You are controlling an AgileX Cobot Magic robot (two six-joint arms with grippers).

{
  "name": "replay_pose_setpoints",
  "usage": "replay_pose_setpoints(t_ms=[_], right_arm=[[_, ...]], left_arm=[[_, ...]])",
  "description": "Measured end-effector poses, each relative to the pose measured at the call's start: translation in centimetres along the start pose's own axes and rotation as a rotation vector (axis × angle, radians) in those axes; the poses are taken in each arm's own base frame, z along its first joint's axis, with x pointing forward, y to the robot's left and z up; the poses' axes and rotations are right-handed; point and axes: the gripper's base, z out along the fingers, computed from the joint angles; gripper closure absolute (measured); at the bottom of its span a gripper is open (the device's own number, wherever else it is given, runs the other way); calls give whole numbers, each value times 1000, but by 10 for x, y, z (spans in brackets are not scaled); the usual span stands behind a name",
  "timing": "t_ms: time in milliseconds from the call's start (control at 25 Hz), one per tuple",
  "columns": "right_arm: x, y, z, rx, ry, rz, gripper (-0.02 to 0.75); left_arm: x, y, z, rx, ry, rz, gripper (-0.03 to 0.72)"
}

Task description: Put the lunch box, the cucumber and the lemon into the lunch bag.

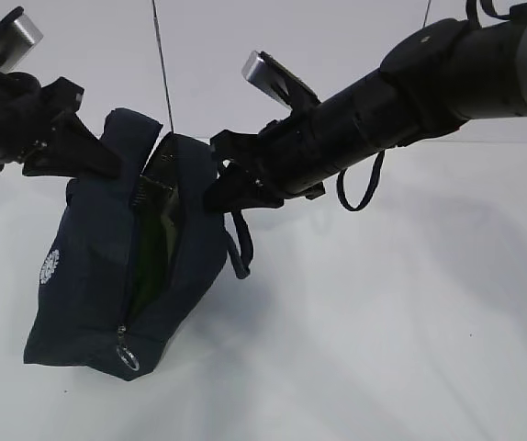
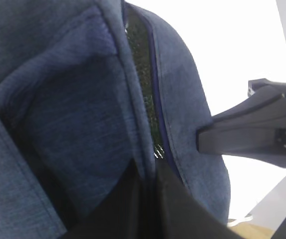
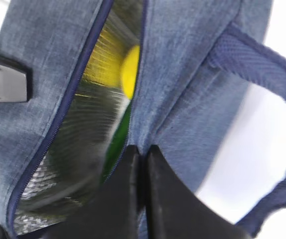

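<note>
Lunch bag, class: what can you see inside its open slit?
Inside the lunch bag: a yellow lemon, something green below it, and silver lining. The lunch box cannot be seen; the bag's cloth covers the rest.

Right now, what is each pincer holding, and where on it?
Both hold the lunch bag: the left pincer pinches one edge of its open mouth, the right pincer pinches the opposite edge.

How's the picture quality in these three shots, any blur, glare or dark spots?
Exterior view: the bright white table leaves both arms and the lunch bag nearly silhouetted, with a soft shadow beside the bag. Left wrist view: background washed out white, fabric soft. Right wrist view: the lemon and silver lining are smeared and blurred.
</note>
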Motion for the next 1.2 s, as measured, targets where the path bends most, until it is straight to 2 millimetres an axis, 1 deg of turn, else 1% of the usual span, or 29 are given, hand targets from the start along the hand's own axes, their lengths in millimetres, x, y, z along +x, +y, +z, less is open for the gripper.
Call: replay_pose_setpoints(t_ms=[200, 400, 560, 840, 1040, 1200], right_arm=[[-6, 7, -14, 46, -50, -57, 717], [-14, 8, -39, 66, -85, -87, 717], [-17, 7, -57, 95, -98, -123, 717], [-13, 11, -82, 195, -43, -155, 717], [-9, 17, -93, 234, -10, -159, 717], [-7, 19, -99, 269, 6, -156, 717]], left_arm=[[-1, -3, 0, 38, -11, 8, 683], [-6, -10, -1, 113, -69, 24, 683], [-7, -23, 4, 178, -87, 39, 683], [0, -42, 16, 220, -54, 71, 683], [3, -51, 22, 227, -50, 84, 683], [7, -64, 32, 224, -53, 108, 683]])
